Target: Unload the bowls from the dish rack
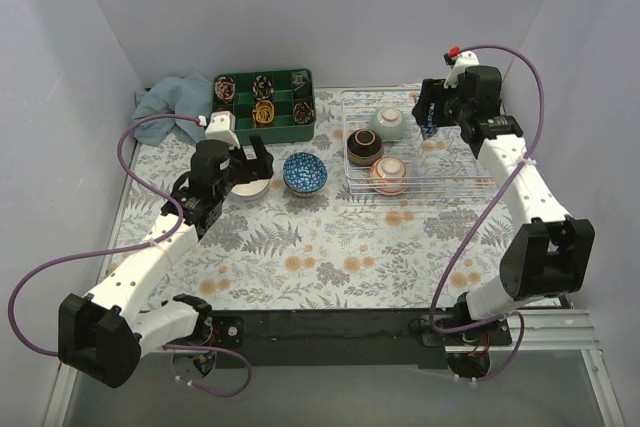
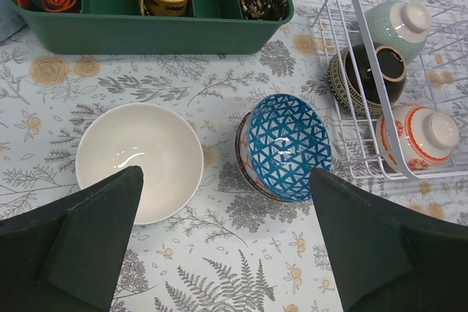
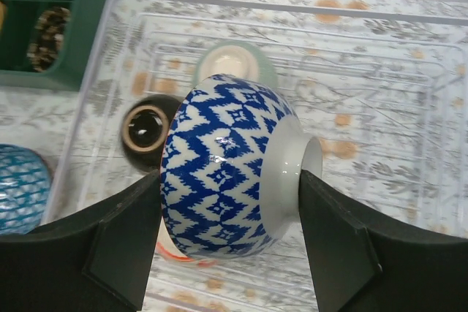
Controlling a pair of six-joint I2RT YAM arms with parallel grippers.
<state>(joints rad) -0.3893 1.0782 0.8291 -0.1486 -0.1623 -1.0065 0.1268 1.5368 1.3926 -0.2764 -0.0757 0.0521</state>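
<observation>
Floral-printed surface [image 1: 300,247] fills my views, boxed in by plain pale walls. At the left, a white bowl [image 2: 139,160] sits upright on the surface, just near of the green tray [image 2: 146,31]. My left fingers [image 2: 88,239] hang above it, spread wide with nothing between them. Just right of it, a blue triangle-patterned bowl [image 2: 287,147] rests in another bowl, apparently tilted, outside the dish rack [image 1: 450,152]. I judge those three as already unloaded. Further right, the rack holds three bowls: a dark bowl [image 1: 363,146] at its left side, a mint-green bowl [image 1: 388,123] toward the far side, and a red-striped bowl [image 1: 389,175] at the near side, the last two foot-up. Over the rack's far right part, my right fingers [image 3: 110,253] are clamped on a blue zigzag bowl [image 3: 227,173], held on its side above the wire grid. So by my reckoning three bowls are out and one is in hand but not yet set down. That leaves three to lift, which puts me at under halfway.
</observation>
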